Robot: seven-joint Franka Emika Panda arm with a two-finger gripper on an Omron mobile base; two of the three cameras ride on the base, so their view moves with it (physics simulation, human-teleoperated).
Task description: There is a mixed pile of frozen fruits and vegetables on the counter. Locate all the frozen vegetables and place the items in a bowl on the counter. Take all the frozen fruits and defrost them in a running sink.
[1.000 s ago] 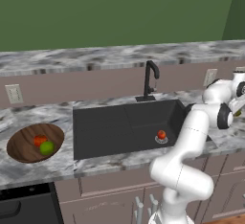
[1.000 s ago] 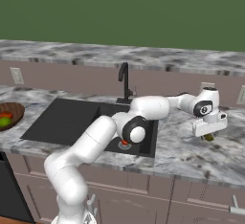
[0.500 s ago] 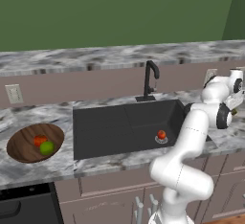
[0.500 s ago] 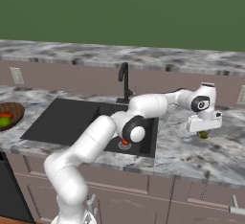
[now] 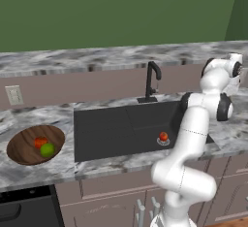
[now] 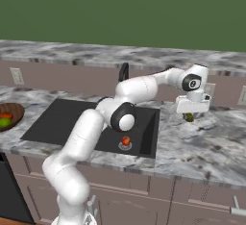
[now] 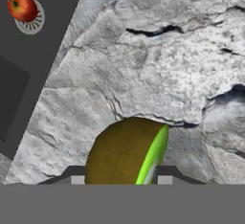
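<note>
Left base view: arm stretched to the far right over the desk [image 5: 29, 170]; wooden bowl [image 5: 20, 149] on the left holds a red-orange tomato [image 5: 40, 142] and a green ball [image 5: 47, 149], touching each other. Small red apple [image 5: 163, 136] sits on the drain in the sink [image 5: 111, 129], faucet [image 5: 152, 79] behind it. Right base view: gripper [image 6: 190, 117] hangs just above the desk right of the sink, closed on a small green-brown piece [image 6: 189, 118]. Hand view: that piece [image 7: 127, 151] is clamped between the fingertips, brown skin facing the camera, bright green edge on its right; marbled desk below it, red apple on the drain at top left.
</note>
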